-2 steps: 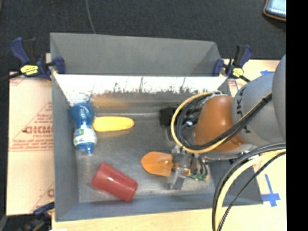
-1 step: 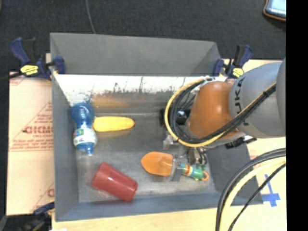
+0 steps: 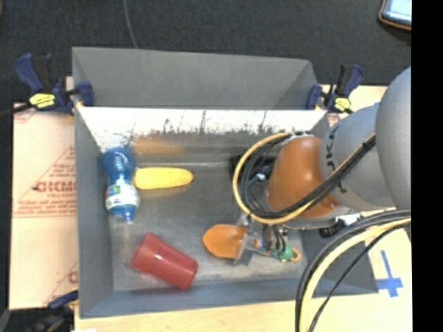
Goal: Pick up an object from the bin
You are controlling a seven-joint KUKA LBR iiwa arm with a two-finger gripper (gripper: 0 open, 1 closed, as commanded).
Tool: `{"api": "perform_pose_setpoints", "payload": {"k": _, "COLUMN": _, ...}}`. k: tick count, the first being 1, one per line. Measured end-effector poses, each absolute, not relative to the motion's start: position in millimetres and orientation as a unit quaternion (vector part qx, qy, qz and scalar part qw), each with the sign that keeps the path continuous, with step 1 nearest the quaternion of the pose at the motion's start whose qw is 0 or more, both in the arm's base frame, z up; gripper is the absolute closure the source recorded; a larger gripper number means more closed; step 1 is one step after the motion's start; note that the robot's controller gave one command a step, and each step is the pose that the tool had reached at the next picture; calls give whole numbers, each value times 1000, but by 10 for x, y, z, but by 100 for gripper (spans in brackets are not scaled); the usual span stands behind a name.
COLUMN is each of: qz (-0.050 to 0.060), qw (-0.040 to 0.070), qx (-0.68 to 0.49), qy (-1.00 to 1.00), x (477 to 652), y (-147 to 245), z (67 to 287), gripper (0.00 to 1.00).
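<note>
Grey metal bin (image 3: 194, 81) sits under your camera, and your arm (image 3: 391, 158) leans in over its right side. Your claw (image 3: 251, 249) is low over the bin floor, close to the near edge and right of its middle.

Right at its tip lies a flat, rounded orange piece (image 3: 221, 241), shaped rather like a slice or a small scoop. The claw meets the right end of that piece, but from this angle you cannot tell whether it touches the piece or only overlaps it. You also cannot tell whether the claw is wide or narrow, because the wrist and its wiring crowd that spot, so the piece cannot be called held. Above the claw you see the arm's orange cover (image 3: 297, 175), looped about by black and yellow cables (image 3: 240, 178).

The other things lie to the left, apart from the claw. A red cup (image 3: 165, 261) lies on its side toward the near-left corner, the closest of them to the orange piece. A blue bottle (image 3: 119, 185) with a pale label lies along the left wall. Just beside it, on its right, a yellow cob (image 3: 163, 179) lies lengthwise, parallel to the far wall.
</note>
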State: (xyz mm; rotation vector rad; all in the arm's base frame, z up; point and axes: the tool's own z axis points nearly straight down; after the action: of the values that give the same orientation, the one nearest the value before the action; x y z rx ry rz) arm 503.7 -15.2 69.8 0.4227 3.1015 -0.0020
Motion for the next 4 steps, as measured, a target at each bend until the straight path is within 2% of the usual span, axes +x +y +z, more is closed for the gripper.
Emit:
{"api": "perform_pose_setpoints", "payload": {"k": 1, "qz": -1, "qw": 6, "qx": 134, "qy": 991, "x": 5037, "y": -152, "z": 698, "gripper": 100}}
{"api": "perform_pose_setpoints", "payload": {"k": 2, "qz": -1, "qw": 4, "qx": 129, "qy": 992, "x": 4906, "y": -33, "z": 1580, "gripper": 100}}
{"api": "perform_pose_setpoints", "payload": {"k": 3, "qz": -1, "qw": 4, "qx": 134, "qy": 991, "x": 4978, "y": -1, "z": 773, "gripper": 100}}
{"api": "perform_pose_setpoints", "payload": {"k": 4, "qz": -1, "qw": 5, "qx": 137, "qy": 991, "x": 4946, "y": -42, "z": 1732, "gripper": 100}}
